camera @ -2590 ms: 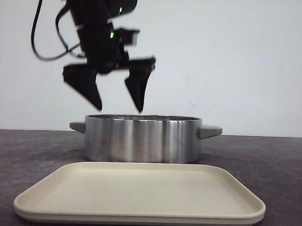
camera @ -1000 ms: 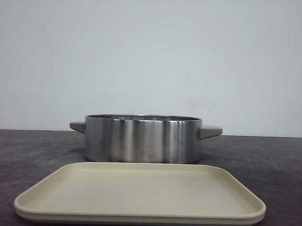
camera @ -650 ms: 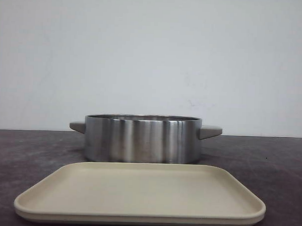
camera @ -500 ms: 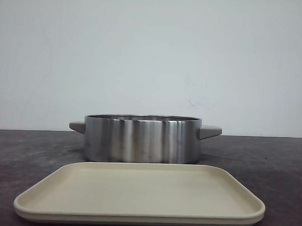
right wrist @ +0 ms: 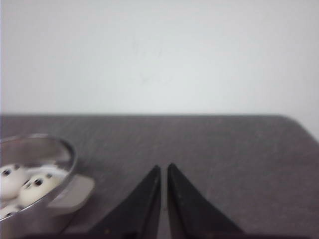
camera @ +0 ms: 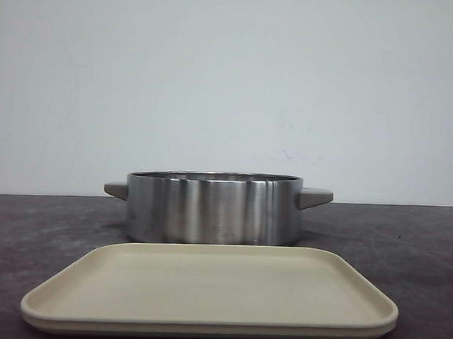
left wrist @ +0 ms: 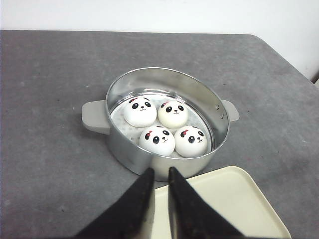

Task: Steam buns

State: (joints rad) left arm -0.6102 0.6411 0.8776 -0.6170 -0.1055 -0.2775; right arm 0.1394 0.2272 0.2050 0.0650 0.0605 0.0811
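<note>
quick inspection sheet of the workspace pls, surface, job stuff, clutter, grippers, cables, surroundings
surface: dark grey table, no spills seen.
job's things: four buns with panda faces sit inside the steel pot; no lid on it. The beige tray, in front of the pot, has nothing on it.
clutter: nothing seen.
grippers: left gripper shut and holding nothing, raised and held back from the tray and pot; right gripper shut and holding nothing, raised well away from the pot handle.
cables: nothing seen.
surroundings: plain white wall behind the table.

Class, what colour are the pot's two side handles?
Light grey, on the steel pot's handles; the left wrist view shows them best.
</note>
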